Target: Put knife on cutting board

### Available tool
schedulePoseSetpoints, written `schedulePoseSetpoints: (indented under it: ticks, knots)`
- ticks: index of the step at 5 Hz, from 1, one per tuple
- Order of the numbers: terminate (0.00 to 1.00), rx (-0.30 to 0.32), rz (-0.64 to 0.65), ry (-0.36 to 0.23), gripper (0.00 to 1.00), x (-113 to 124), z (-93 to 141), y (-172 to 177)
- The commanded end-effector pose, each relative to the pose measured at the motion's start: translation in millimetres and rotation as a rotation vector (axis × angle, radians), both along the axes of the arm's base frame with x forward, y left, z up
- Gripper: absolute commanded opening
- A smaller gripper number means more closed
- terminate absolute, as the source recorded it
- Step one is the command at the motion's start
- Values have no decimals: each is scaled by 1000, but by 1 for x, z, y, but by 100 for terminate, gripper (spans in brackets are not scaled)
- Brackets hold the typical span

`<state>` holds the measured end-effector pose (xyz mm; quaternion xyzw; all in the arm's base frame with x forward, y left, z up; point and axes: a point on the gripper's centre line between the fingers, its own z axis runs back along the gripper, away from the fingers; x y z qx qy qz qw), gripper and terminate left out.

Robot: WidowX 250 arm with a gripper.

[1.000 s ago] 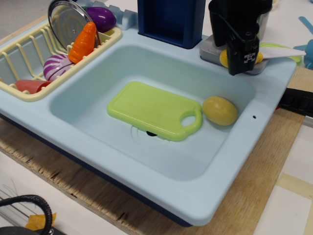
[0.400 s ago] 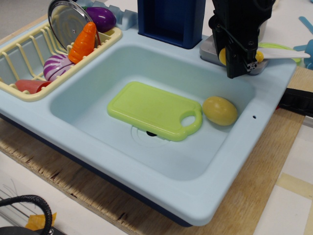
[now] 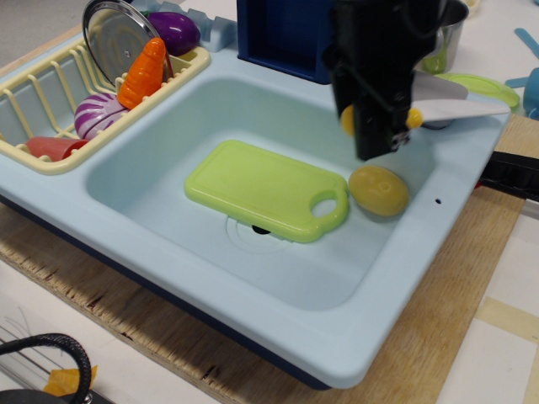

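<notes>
A cream dish rack [image 3: 50,93] sits left of the pale blue toy sink [image 3: 253,278] and holds a metal plate [image 3: 118,29], a purple eggplant [image 3: 173,32], an orange carrot [image 3: 143,71], a striped purple toy [image 3: 99,114] and a red piece [image 3: 50,147]. Inside the sink basin lies the lime-green cutting board [image 3: 261,187], nothing on it, with a yellow toy potato [image 3: 379,190] just beside its handle end. Above the potato hangs the black gripper [image 3: 377,118], its fingers clenched on the yellow handle of the knife [image 3: 459,103], whose white blade points right. Compared with a second ago, the gripper has lifted the knife off the sink's back right ledge and carried it leftward over the basin, so the pick looks done and the carry toward the board is under way
</notes>
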<state>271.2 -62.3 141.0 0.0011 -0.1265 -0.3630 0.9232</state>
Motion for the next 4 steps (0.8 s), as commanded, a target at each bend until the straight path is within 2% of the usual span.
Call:
schedulePoseSetpoints:
  ticks: [1,3,4]
  knots:
    - [0,22,83,-4,0,-21,8,28]
    - [0,40,136,48,0,-39,-1,68]
    - [0,44,120,19,0,-39,-12,86]
